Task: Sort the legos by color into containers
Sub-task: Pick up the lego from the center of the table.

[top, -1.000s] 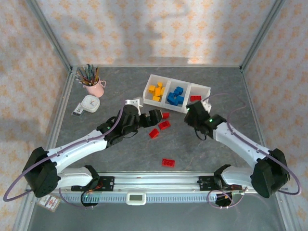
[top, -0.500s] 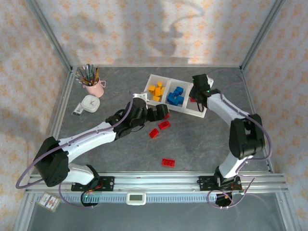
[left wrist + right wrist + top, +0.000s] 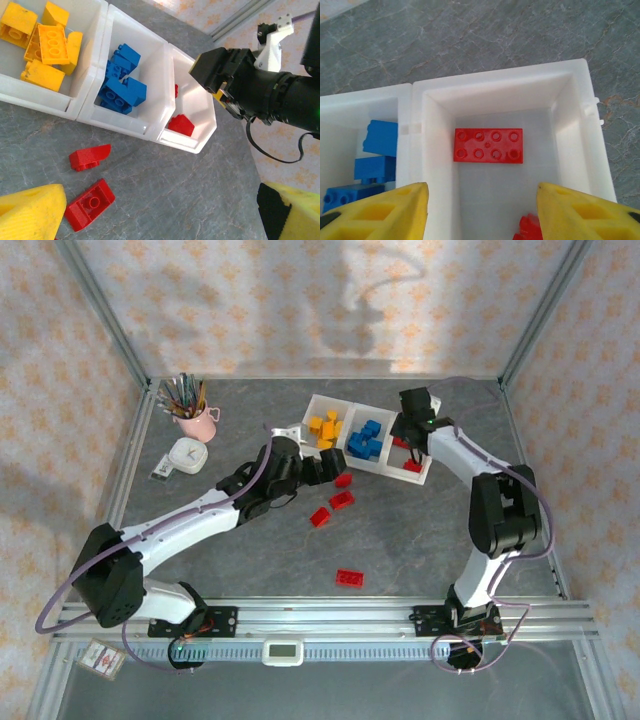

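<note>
plainly left and right jaws stand open, empty; descending off-centre, left jaws may knock the red brick (image 3: 90, 156) against the tray (image 3: 184, 142).

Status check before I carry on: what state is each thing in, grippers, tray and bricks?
left gripper, open, over loose red bricks
right gripper, open, empty, over right compartment
tray, upright
yellow bricks, in left compartment
blue bricks, in middle compartment
sorted red bricks, two, in right compartment
loose red bricks, four, outside tray

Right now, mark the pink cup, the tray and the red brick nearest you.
Pink cup (image 3: 197, 426): top view, side wall.
Tray (image 3: 117, 122): left wrist view, near wall.
Red brick (image 3: 349, 578): top view, studded top.
</note>
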`<action>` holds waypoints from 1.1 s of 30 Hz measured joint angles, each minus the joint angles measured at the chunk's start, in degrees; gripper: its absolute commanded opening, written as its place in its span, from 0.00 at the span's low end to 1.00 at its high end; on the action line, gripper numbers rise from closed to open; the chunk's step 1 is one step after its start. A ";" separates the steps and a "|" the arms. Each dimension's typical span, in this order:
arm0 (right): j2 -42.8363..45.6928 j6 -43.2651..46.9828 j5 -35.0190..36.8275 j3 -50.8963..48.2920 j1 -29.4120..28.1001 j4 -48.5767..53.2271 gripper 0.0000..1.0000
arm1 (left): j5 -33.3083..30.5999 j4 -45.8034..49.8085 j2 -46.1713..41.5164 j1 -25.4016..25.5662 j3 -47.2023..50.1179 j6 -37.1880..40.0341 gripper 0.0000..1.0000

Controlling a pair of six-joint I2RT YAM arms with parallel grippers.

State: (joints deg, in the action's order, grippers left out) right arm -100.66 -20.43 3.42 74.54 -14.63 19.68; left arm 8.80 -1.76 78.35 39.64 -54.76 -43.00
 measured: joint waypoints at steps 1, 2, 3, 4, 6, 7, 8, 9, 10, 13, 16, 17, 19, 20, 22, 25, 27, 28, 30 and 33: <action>1.11 0.09 -0.20 -0.33 -0.22 0.02 0.62 | 0.00 -0.02 -0.42 -0.09 0.00 0.00 0.99; 2.14 0.15 -0.26 -0.68 -0.50 0.07 0.62 | 0.00 0.00 -0.87 -0.35 0.00 0.00 0.99; 3.48 0.17 -0.44 -1.11 -1.01 0.13 0.63 | 0.00 0.00 -1.42 -0.39 0.00 0.00 0.99; 4.76 0.17 -0.68 -1.51 -1.70 0.26 0.63 | 0.00 0.00 -2.03 -0.55 0.00 0.00 0.99; 6.97 0.17 -1.53 -2.54 -3.45 0.42 0.65 | -0.02 0.04 -3.28 -0.85 0.17 0.00 0.99; 7.89 0.20 -1.95 -3.17 -4.57 0.46 0.66 | -0.04 0.04 -4.11 -1.09 0.52 0.00 0.99; 8.46 0.22 -2.38 -3.74 -5.55 0.52 0.67 | -0.07 0.13 -4.90 -1.27 0.94 0.00 0.99; 9.01 0.33 -2.86 -4.61 -6.82 0.66 0.68 | -0.09 0.28 -5.84 -1.53 1.55 -0.02 0.99; 9.35 0.37 -3.28 -5.38 -7.91 0.83 0.69 | -0.13 0.46 -6.62 -1.60 2.16 0.00 0.99; 9.75 0.20 -4.15 -8.33 -11.96 1.51 0.72 | -0.31 1.11 -9.27 -2.25 4.87 -0.02 0.99; 9.64 -0.61 -4.76 -10.56 -16.55 2.40 0.75 | -0.63 1.99 -11.54 -2.69 7.80 -0.26 0.99; 9.44 -0.98 -4.79 -10.78 -18.12 2.62 0.76 | -0.76 2.16 -12.15 -2.93 8.66 -0.48 0.99; 8.59 -1.46 -4.79 -10.80 -20.68 2.32 0.78 | -1.22 2.43 -13.29 -3.32 10.12 -0.76 0.99; 7.96 -1.66 -4.74 -10.80 -21.73 2.03 0.80 | -1.66 2.54 -13.90 -3.39 10.78 -1.07 0.99; 6.21 -1.60 -4.28 -10.73 -23.12 1.51 0.82 | -2.21 2.58 -14.93 -3.67 11.78 -1.64 0.99; 2.10 -1.20 -3.23 -9.64 -24.04 1.29 0.83 | -2.54 2.60 -16.06 -3.69 12.94 -2.25 0.99; -0.57 -0.85 -2.75 -8.48 -24.06 1.25 0.83 | -2.93 2.60 -16.41 -3.69 13.49 -2.62 0.99; -1.57 -0.61 -2.64 -8.04 -24.06 1.25 0.83 | -3.04 2.60 -16.50 -3.69 13.75 -2.84 0.99; -3.10 -0.17 -2.40 -7.26 -24.06 1.03 0.83 | -3.30 2.58 -16.52 -3.69 14.27 -3.41 0.99; -5.07 0.44 -2.03 -5.70 -24.06 0.66 0.82 | -3.30 2.58 -16.52 -3.69 14.75 -3.69 0.99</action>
State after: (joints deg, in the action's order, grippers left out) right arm -105.73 -19.99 1.39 68.84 -38.70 20.34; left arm 5.50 0.82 61.82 35.94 -40.01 -46.70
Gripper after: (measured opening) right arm 0.822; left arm 0.992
